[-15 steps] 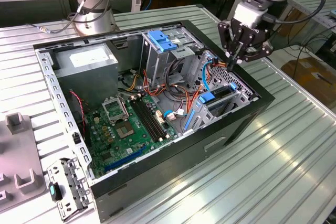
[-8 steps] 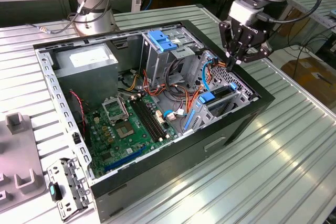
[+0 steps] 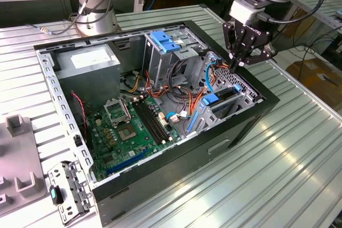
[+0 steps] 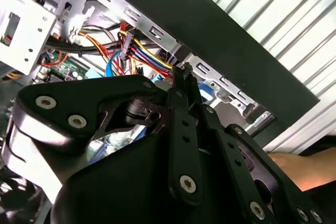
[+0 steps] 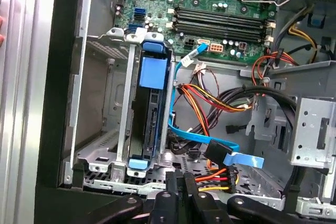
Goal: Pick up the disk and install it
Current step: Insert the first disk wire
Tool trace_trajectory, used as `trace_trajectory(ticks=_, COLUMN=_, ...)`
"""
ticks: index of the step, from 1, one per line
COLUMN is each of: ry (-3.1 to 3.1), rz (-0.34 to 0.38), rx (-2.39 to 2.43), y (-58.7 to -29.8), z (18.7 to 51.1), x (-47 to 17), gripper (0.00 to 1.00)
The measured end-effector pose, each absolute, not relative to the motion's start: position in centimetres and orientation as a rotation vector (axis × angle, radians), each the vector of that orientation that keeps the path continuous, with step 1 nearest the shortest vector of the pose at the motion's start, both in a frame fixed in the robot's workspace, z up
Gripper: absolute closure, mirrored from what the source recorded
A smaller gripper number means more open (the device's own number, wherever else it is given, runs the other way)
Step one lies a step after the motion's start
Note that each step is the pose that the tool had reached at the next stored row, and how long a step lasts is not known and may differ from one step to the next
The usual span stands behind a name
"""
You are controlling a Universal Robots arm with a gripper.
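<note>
The disk [image 3: 225,100] stands on edge inside the metal drive bay [image 3: 243,97] at the corner of the open computer case, on the exterior view's right. Blue plastic rails run along its sides. In the first wrist view the disk [image 5: 152,121] shows as a dark slab between the bay's walls, with a blue tab on top. My gripper [image 3: 235,68] hangs just above the bay, nearly shut, with something thin between its fingertips. Its black fingers [image 5: 175,182] grip it beside the bay's perforated rim. In the second wrist view the gripper [image 4: 181,72] points at the cable bundle.
The case [image 3: 267,108] lies open on a ribbed metal table. Inside are a green motherboard [image 3: 131,126], a grey power supply box [image 3: 88,62], a blue-topped metal cage [image 3: 163,44] and loose cables [image 5: 220,98], among them a blue flat cable [image 5: 210,142]. A grey fixture [image 3: 16,158] sits at the exterior view's left.
</note>
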State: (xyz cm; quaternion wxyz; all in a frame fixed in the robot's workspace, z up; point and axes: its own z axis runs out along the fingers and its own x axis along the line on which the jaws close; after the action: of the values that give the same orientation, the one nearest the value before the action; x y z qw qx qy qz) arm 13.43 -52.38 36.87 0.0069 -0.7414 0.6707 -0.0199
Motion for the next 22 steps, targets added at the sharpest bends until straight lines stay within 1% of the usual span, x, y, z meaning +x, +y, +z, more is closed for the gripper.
trace_trajectory(ticks=14, ry=2.255, rz=-0.064, rx=-2.171, y=-52.38, z=36.65, x=13.23, gripper=0.83)
trace_trajectory(ticks=22, ry=2.261, rz=-0.064, rx=-2.165, y=-52.76, z=36.43, x=12.80, gripper=0.83)
